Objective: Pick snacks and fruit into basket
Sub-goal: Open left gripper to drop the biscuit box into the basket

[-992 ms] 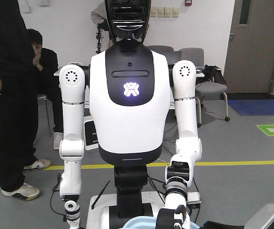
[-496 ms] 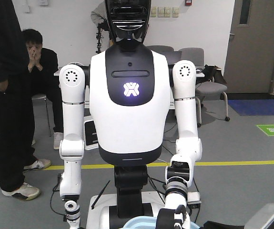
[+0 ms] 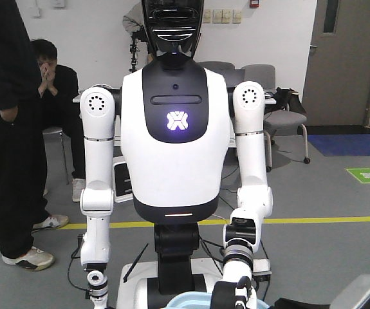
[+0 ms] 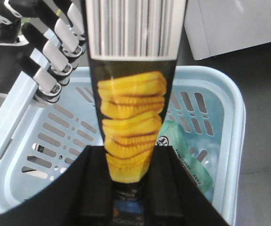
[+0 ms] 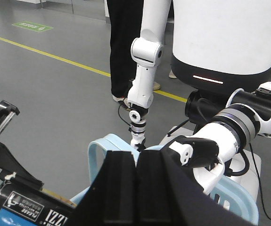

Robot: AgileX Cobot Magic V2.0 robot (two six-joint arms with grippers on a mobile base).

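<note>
My left gripper [image 4: 129, 160] is shut on the black-and-blue corn snack carton [image 4: 133, 113], which hangs upright over the pale blue basket [image 4: 229, 122]. A teal snack pouch [image 4: 184, 155] lies inside the basket to the carton's right. In the right wrist view my right gripper [image 5: 137, 157] is shut with nothing between its fingers, just above the basket's handle [image 5: 97, 150]. The carton's end [image 5: 27, 207] shows at lower left. Only the basket's rim [image 3: 188, 299] shows in the front view. The fruit is out of view.
A white humanoid robot [image 3: 175, 148] stands right behind the basket. Its hand [image 4: 50, 52] grips the basket's left rim, and its forearm [image 5: 220, 136] reaches over the far side. One person stands at the left [image 3: 4, 129], another sits behind [image 3: 53, 84].
The light strip at the humanoid's waist now glows orange. The standing person has shifted slightly. The basket rim has not moved.
</note>
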